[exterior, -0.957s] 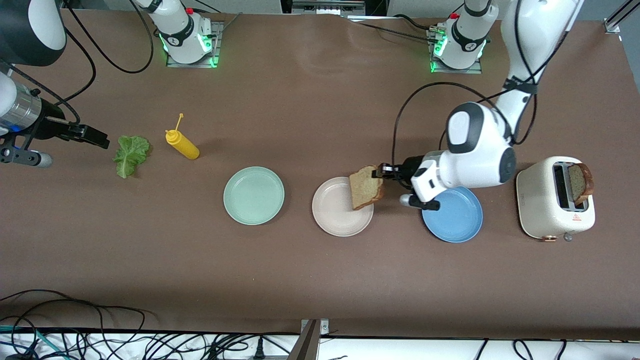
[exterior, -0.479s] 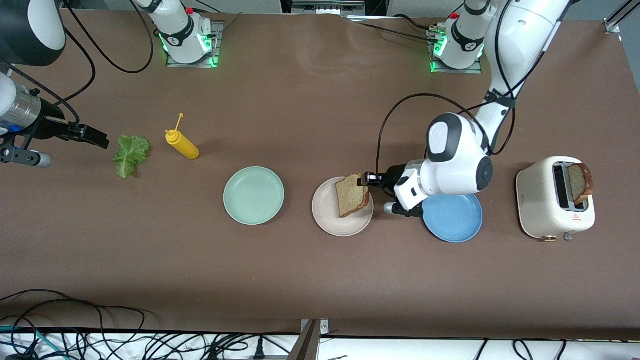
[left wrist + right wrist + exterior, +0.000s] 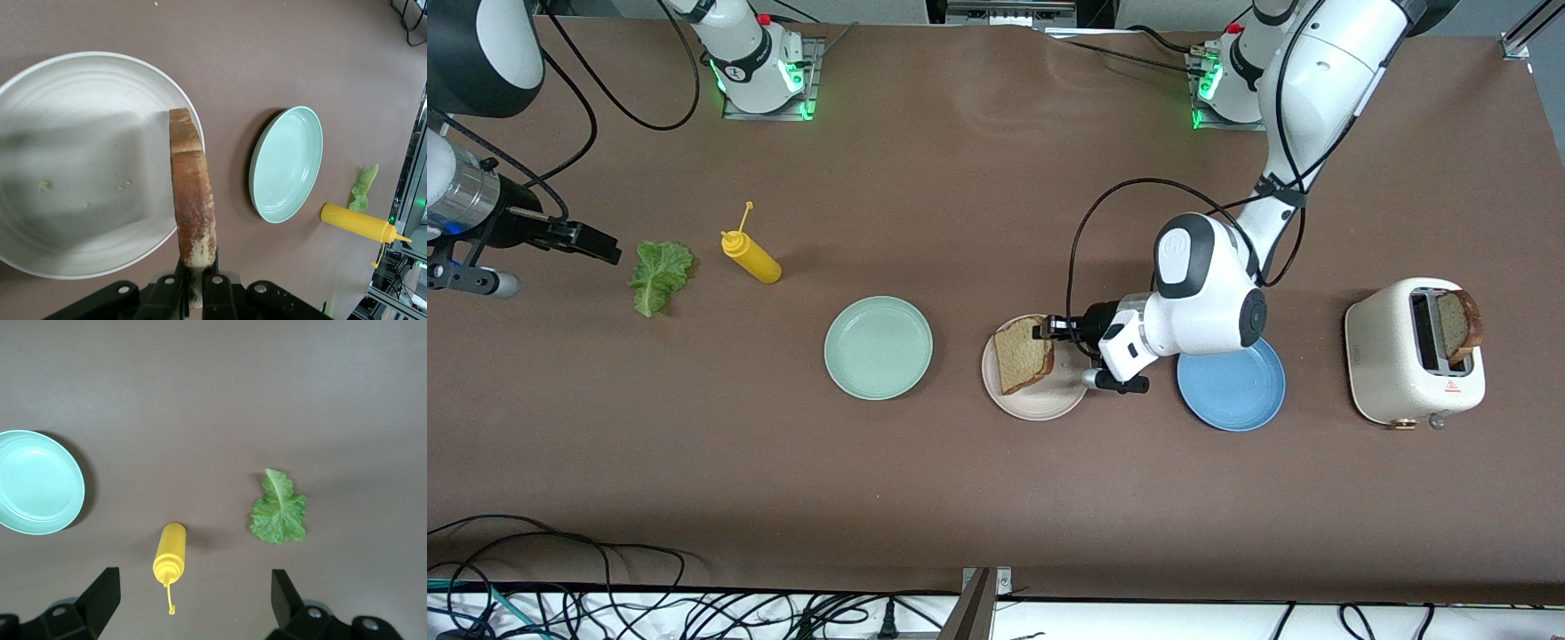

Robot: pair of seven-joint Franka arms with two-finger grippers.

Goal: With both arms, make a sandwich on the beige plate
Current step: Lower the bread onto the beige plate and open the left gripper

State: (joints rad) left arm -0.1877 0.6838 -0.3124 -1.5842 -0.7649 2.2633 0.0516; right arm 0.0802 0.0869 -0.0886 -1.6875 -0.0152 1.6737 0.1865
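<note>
Right now the left gripper point(image 3: 1047, 330) pinches a slice of wholemeal bread point(image 3: 1024, 354) by its crust edge, the two black fingers point(image 3: 212, 280) clamped on the slice's end as the left wrist view shows, with the slice standing on edge out from them. Seen from the front camera, the bread hangs over the beige plate point(image 3: 1040, 404), covering the plate's ten-o'clock part, and whether it touches the plate cannot be told. On a clock face centred on that plate in the front view, the blue plate point(image 3: 1232, 391) lies at three o'clock, partly under the left arm's wrist, and the cream toaster point(image 3: 1392, 373) sits farther out the same way, a second slice of bread point(image 3: 1459, 324) sticking up from its slot. At nine o'clock, just beside the beige plate, lies the mint green plate point(image 3: 879, 348). Farther out toward ten o'clock lies the yellow squeeze bottle point(image 3: 751, 256) on its side, then the lettuce leaf point(image 3: 661, 275), flat on the brown table point(image 3: 996, 498). The right gripper point(image 3: 596, 246) waits with its fingers spread wide, hovering just beside the lettuce at the right arm's end of the table; its wrist view looks down on the leaf point(image 3: 279, 515) and the bottle point(image 3: 169, 555) between the two fingertips point(image 3: 100, 597).
</note>
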